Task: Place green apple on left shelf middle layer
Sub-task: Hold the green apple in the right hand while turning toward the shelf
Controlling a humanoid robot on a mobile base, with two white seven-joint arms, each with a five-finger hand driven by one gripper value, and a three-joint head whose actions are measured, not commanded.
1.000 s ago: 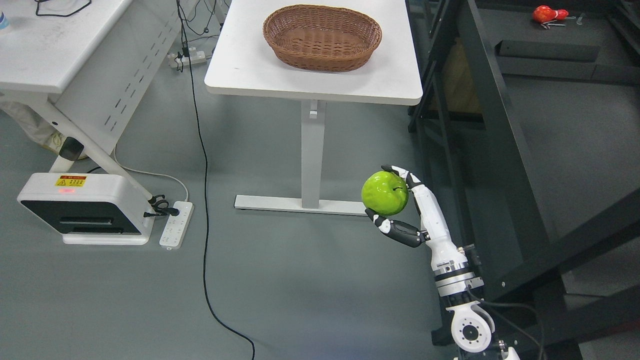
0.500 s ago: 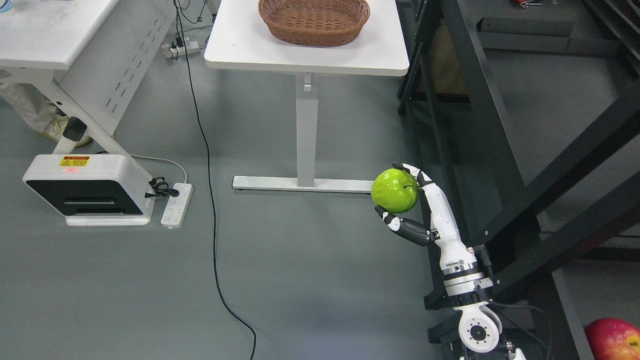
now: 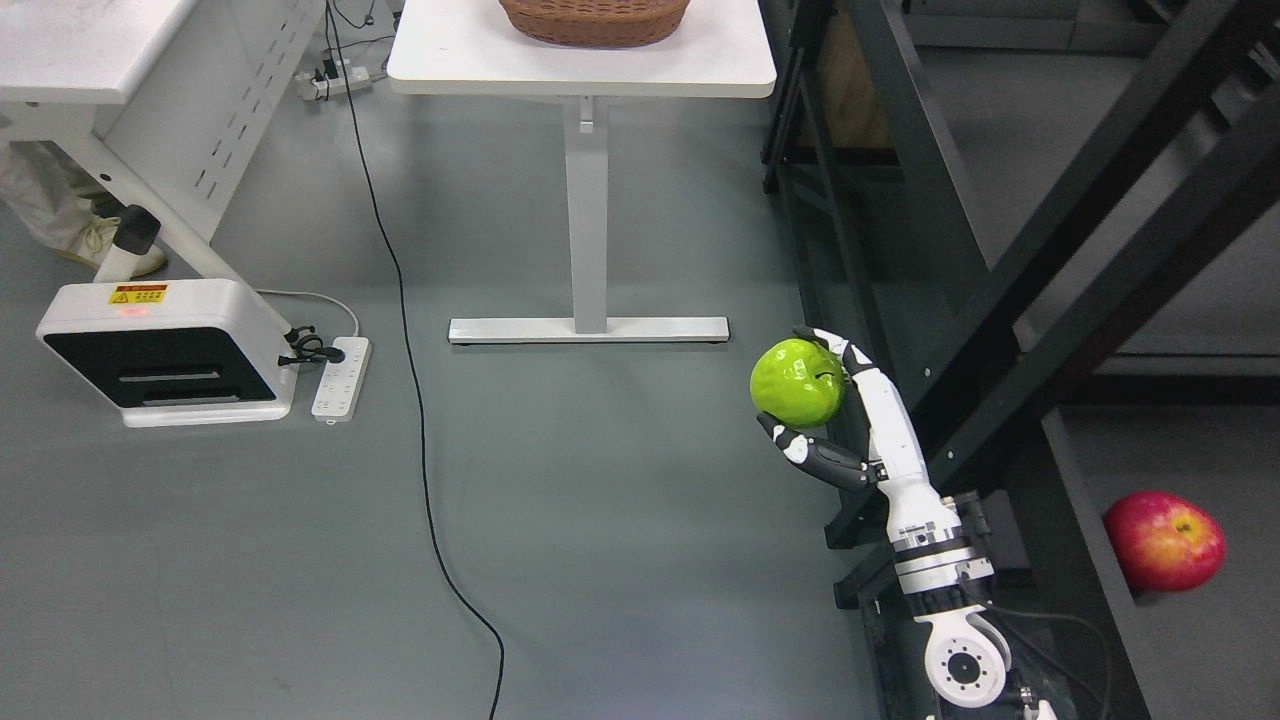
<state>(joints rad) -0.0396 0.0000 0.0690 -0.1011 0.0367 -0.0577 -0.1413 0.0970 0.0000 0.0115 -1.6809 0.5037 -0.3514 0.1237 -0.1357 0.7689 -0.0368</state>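
At the far left a white floor unit [image 3: 165,350] is seen on the grey floor, with a white power strip [image 3: 340,378] just beside it and a black cable [image 3: 420,470] trailing past. A white table [image 3: 580,60] with a wicker basket [image 3: 595,18] is set at the top. Further right, the green apple [image 3: 797,384] is held above the floor by the right hand [image 3: 835,420], whose fingers are curled around it, close beside the black shelf frame [image 3: 1000,330]. A red apple [image 3: 1164,540] is seen on a shelf board at the far right.
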